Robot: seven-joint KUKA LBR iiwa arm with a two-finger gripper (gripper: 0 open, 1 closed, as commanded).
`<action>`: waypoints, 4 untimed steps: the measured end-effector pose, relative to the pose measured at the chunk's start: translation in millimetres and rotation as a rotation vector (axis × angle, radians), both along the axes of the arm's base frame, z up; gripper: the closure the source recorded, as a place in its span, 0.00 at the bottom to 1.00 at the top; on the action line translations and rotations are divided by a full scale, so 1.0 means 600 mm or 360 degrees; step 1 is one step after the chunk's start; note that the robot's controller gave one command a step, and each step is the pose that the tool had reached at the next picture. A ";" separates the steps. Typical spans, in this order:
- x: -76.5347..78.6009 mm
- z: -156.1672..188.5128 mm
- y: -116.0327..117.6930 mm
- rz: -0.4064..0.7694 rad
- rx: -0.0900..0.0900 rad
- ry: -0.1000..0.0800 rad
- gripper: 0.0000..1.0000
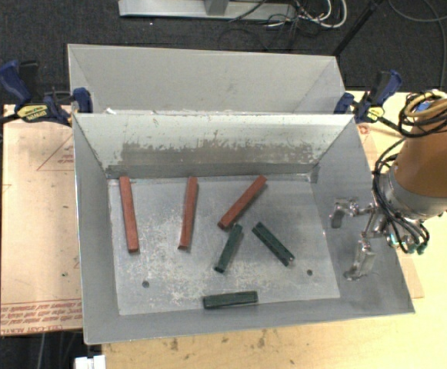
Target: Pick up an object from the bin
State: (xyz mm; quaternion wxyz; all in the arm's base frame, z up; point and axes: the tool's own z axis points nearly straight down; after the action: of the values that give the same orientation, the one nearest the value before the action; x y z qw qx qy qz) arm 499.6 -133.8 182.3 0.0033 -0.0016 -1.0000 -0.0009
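My gripper (347,241) hangs over the bin's right sloping wall, its two metal fingers spread apart with nothing between them. Nearest to it on the bin floor lies a dark green bar (273,244), slanting down to the right. A second dark green bar (228,248) lies just left of that one, tilted the other way. A red-brown bar (243,203) slants above them, its lower end close to the second green bar.
Two more red-brown bars lie further left, one (188,214) near the middle and one (128,214) by the left wall. A third dark green bar (230,300) lies flat near the front edge of the floor.
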 end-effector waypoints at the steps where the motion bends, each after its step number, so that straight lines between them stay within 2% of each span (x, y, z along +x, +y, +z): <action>1: 0.003 0.006 0.001 0.0005 -0.0003 -0.0011 0.00; 2: 0.037 -0.028 0.041 0.0109 -0.0009 -0.0021 0.00; 3: 0.036 -0.107 0.102 0.0229 0.0002 -0.0015 0.00; 4: 0.082 -0.152 0.093 0.0183 -0.0001 -0.0019 0.00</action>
State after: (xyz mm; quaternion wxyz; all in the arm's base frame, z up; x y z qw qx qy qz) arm 548.9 -77.8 91.3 -0.0026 0.0557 -0.9984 -0.0003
